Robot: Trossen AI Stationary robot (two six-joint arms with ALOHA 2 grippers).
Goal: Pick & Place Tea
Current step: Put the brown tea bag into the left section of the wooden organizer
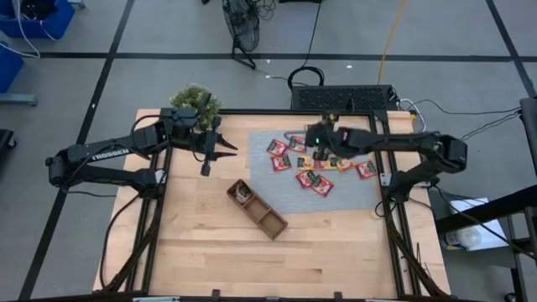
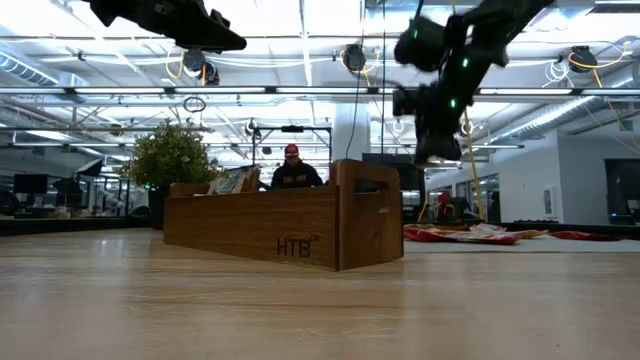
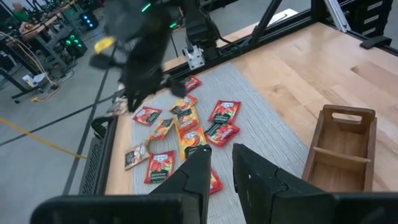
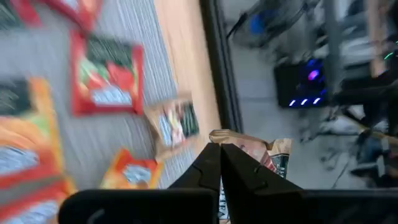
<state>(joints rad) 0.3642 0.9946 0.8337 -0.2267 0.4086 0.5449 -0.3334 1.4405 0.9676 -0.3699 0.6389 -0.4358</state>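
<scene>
pinching tan foil sachet (image 4: 249, 149), right gripper (image 4: 219, 163) seemingly clenched; left gripper (image 1: 220, 149) parted, idle.

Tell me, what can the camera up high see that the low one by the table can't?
Only the high view shows the inside of the wooden tray's compartments and the whole grey mat. Only the low view shows the HTB letters on the tray's side and a person behind it. Both show the tray, the tea sachets, the plant and the right end effector above the sachets.
</scene>
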